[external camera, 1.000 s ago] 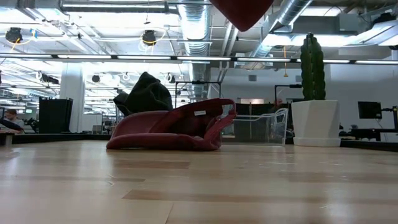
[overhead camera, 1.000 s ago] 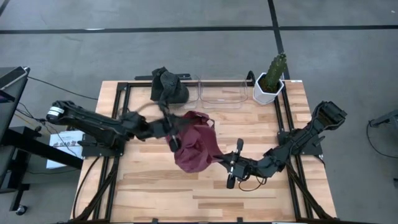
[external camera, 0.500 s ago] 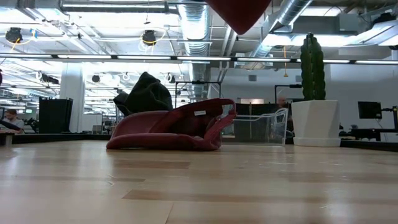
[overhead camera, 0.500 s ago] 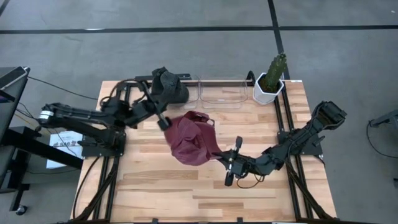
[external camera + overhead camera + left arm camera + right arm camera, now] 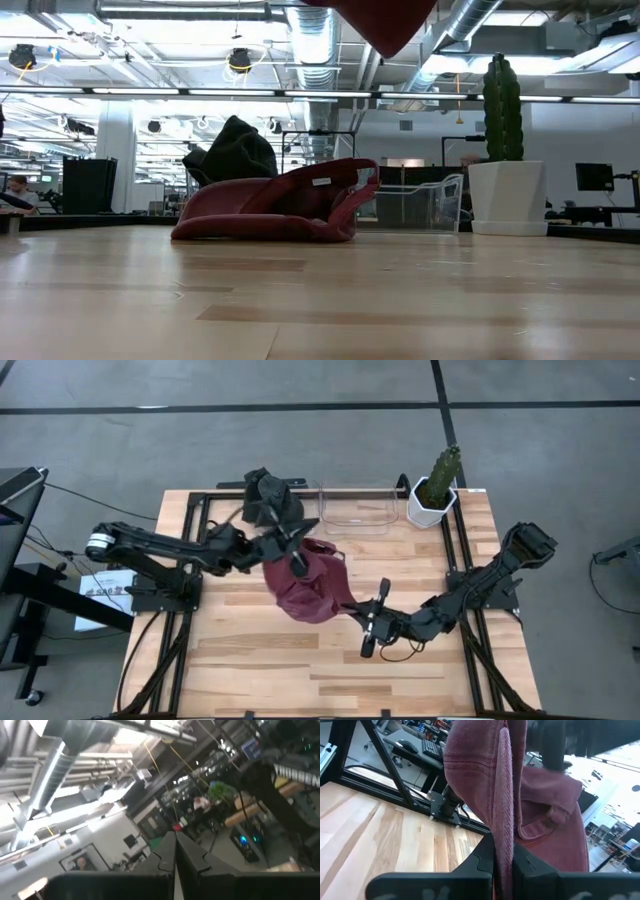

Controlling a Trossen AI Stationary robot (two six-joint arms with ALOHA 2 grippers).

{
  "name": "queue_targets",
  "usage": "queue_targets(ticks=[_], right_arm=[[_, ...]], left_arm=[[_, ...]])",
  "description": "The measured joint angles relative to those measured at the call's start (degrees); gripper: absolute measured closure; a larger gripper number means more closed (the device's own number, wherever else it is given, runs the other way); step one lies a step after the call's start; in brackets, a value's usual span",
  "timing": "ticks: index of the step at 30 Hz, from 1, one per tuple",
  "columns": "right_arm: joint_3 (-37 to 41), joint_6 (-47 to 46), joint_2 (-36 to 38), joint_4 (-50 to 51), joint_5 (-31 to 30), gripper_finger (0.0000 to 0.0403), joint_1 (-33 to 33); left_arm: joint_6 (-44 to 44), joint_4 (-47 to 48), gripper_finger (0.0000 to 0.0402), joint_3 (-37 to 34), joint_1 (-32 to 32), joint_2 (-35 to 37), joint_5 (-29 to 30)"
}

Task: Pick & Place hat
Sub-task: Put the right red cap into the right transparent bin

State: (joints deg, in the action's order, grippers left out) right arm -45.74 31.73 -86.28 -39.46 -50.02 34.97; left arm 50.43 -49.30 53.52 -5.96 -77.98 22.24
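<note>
While the right gripper [image 5: 362,618] sits high over the middle of the wooden table [image 5: 250,660], its fingers [image 5: 485,851] are clamped together on a fold of the maroon hat [image 5: 305,588]. That hat hangs off the table surface, bunched between the two arms near the table's centre; in the right wrist view its ribbed fabric [image 5: 505,795] rises straight up out of the closed fingers. In the low view only its lowest tip [image 5: 385,22] shows at the upper edge, clear of the tabletop.

The left gripper [image 5: 297,563] reaches in from the left side to the upper edge of the held hat, its fingers [image 5: 172,851] pressed together; whether they pinch any fabric cannot be told.

A second maroon hat [image 5: 275,205] lies flat on the table toward the rear, with a dark hat [image 5: 268,495] behind it at the back edge. Just beside the dark hat stands a clear plastic bin [image 5: 355,508], and a potted cactus [image 5: 437,485] occupies the back right corner.
</note>
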Motion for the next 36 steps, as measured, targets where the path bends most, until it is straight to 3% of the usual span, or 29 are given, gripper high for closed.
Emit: queue_targets(ticks=[10,17,27,36], right_arm=[[0.00,3.16,-0.02,-3.68,-8.51,0.0399,2.61],[0.00,3.25,-0.02,-4.49,-8.52,0.0399,2.81],[0.00,2.84,-0.02,-4.42,-8.70,0.0399,2.81],[0.00,2.78,-0.02,-5.05,-8.65,0.0399,3.02]], left_arm=[[-9.41,0.85,0.0395,0.47,0.02,-6.18,0.15],[-22.45,0.37,0.0395,0.71,-0.02,-7.14,-10.79],[-29.74,0.11,0.0395,3.13,0.03,-1.47,-15.84],[-25.20,3.30,0.0395,3.13,0.04,7.94,-14.44]])
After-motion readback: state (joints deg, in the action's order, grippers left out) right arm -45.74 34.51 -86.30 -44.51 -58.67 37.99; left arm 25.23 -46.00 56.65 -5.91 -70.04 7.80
